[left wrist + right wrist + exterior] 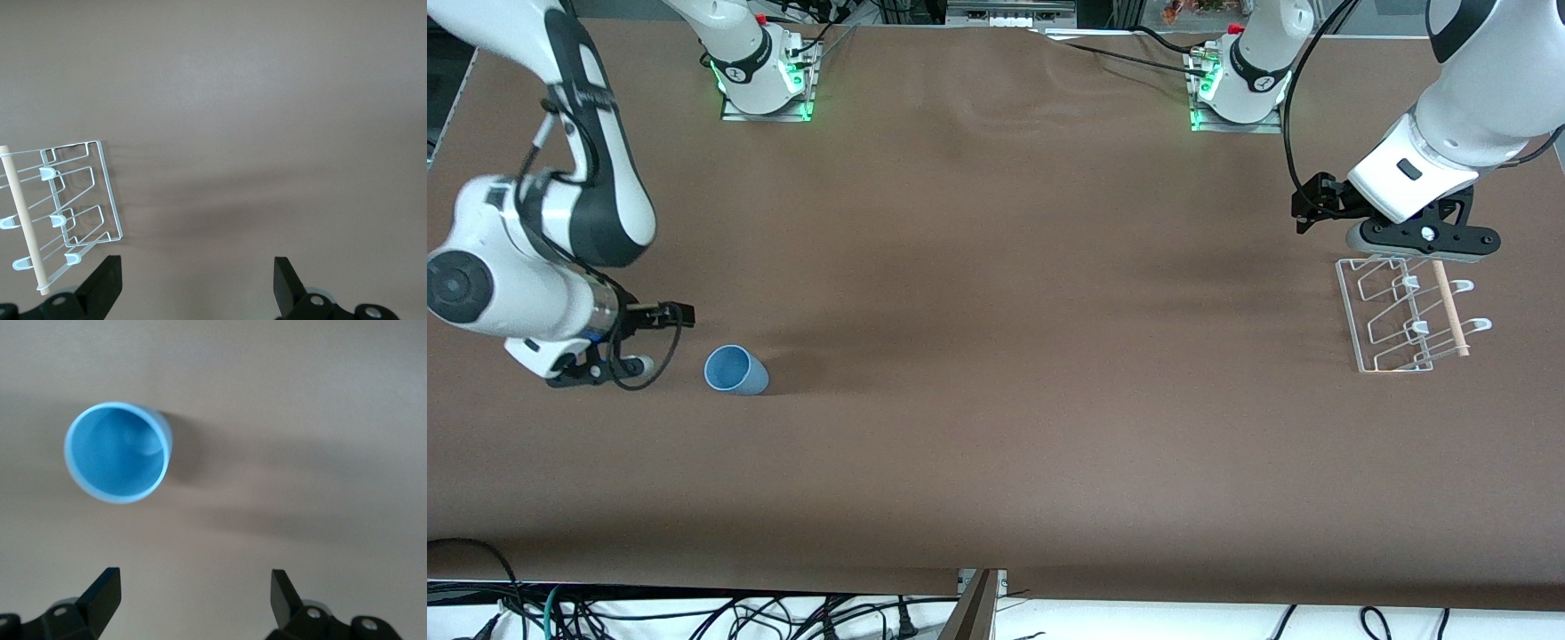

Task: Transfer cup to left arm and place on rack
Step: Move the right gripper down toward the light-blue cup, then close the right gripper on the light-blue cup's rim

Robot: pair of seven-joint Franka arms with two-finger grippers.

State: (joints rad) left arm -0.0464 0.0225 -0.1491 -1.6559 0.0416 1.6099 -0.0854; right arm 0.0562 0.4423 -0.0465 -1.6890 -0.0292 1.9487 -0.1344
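Jaws of both grippers are seen spread wide w/ nothing between them. Right gripper (660, 336) is held well above the bench (996, 427) at the right arm's end, just beside the cup (735, 370) but apart from it; in the right wrist view its two black fingertips (103, 590) are seen w/ bare bench between, and the cup (117, 452) is shown mouth-on, off to one side of the gap, not touched. Cup is light blue, smooth, no handle; it is seen standing on the bench w/ open mouth up, a soft shadow thrown beside it. Left gripper (1320, 206) is held in the air over the bench at the left arm's end, just above the edge of the rack (1405, 316) that lies farther from the front camera. Rack is set flat on the bench, well apart from the cup: white wire loops, white hook tips, and a light wooden dowel (1451, 308) along one side. In the left wrist view the rack (73, 207) and dowel (23, 220) are seen beside one fingertip (105, 283), w/ bare bench in the gap. Nothing is carried on the rack.
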